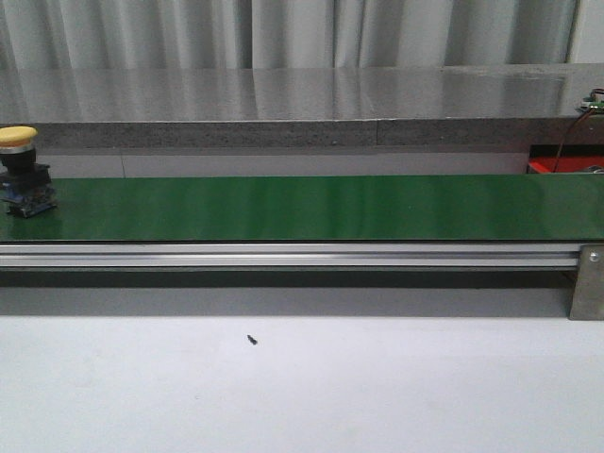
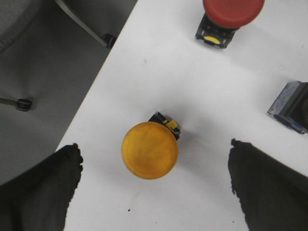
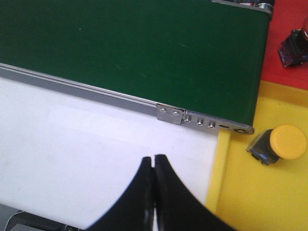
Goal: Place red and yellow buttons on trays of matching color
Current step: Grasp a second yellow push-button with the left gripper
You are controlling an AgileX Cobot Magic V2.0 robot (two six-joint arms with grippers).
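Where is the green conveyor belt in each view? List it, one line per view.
Front view: the green belt spans the full width, mid-height.
Left wrist view: not in it.
Right wrist view: the green belt covers the area beyond the gripper.
Shared landmark: the aluminium rail along its near edge.

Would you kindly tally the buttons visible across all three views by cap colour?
Yellow buttons: 3
Red button: 1
Buttons with cap out of view: 2
Total: 6
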